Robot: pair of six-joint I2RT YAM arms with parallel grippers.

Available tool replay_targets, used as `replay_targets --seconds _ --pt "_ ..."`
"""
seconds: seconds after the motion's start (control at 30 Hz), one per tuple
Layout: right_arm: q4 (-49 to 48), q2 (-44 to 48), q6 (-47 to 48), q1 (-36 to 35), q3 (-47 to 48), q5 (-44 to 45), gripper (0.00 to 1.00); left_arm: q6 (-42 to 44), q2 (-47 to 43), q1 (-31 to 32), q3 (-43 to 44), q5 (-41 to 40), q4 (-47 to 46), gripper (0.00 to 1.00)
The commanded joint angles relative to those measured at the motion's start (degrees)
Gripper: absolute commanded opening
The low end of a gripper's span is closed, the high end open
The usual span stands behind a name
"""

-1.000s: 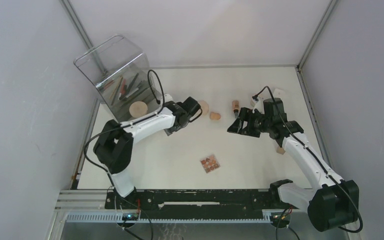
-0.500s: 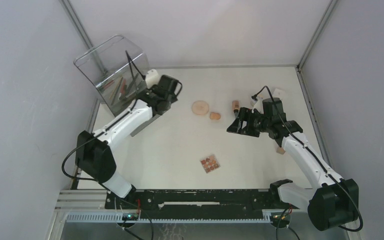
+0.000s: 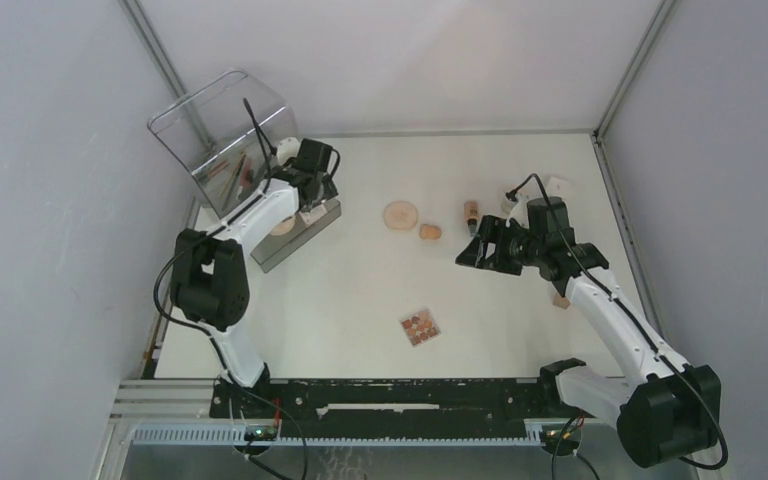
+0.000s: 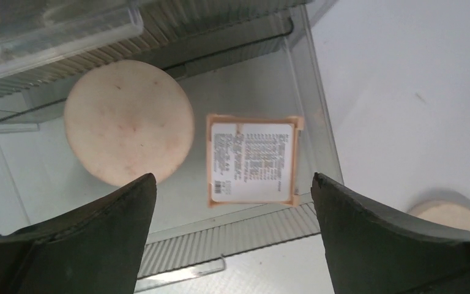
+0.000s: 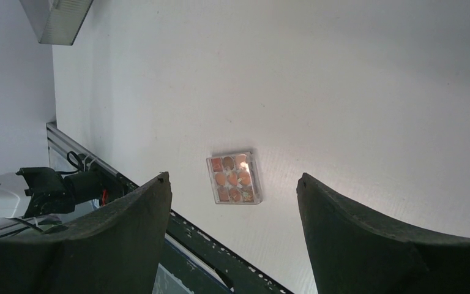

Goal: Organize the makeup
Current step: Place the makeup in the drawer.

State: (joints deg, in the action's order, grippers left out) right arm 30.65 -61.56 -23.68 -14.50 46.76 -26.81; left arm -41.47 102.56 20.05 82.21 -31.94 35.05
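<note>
Top external view: the white table point(image 3: 360, 290) takes up the middle of the frame. The clear organizer point(image 3: 222, 125) stands at its ten o'clock corner, and the pencils and brushes point(image 3: 228, 170) inside it show only as thin red and dark streaks through the wall. The left arm point(image 3: 250, 225) stretches toward ten o'clock and ends over a clear tray point(image 4: 316, 116) at the organizer's foot. The right arm point(image 3: 610, 310) bends in from five o'clock and ends right of the table's centre.

In the left wrist view, the left gripper point(image 4: 232, 179) hangs above the tray with its jaws spread wide, holding and touching nothing. Below it, on the tray floor, a round powder disc point(image 4: 128, 122) lies at ten o'clock. A square palette point(image 4: 252, 159) lies label side up at the disc's three o'clock, with a narrow gap between them. The print on the label is too small to read. A second disc point(image 4: 448, 214) rests on the table at four o'clock, partly cut off by the right-hand finger.

The right gripper point(image 5: 232, 175) is also spread wide and empty, raised above the table. A colour palette point(image 5: 234, 178) lies flat between its fingers in the right wrist view; in the top view it is at the table's six o'clock.

Near one o'clock from the centre, a tan bottle point(image 3: 471, 211) and a beige sponge point(image 3: 430, 232) lie close together. A small beige piece point(image 3: 561, 300) beside the right arm and a pale item point(image 3: 557, 184) at two o'clock are too small to identify.
</note>
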Motion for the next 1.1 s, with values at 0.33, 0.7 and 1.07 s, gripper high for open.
replay_targets --seconds 0.33,0.7,1.07 --pt "-2.2 1.7 -1.0 -0.4 -0.9 1.4 0.82 14.3 -12.1 13.9 -2.9 5.3 -10.0 0.95" --pt "-0.3 5.1 -1.3 -0.2 -0.9 5.1 0.82 17.6 11.3 21.9 18.5 10.8 1.4 0.96" --pt "1.1 7.0 -0.9 0.4 -1.1 5.5 0.82 10.4 23.5 18.9 26.8 7.8 7.8 0.77"
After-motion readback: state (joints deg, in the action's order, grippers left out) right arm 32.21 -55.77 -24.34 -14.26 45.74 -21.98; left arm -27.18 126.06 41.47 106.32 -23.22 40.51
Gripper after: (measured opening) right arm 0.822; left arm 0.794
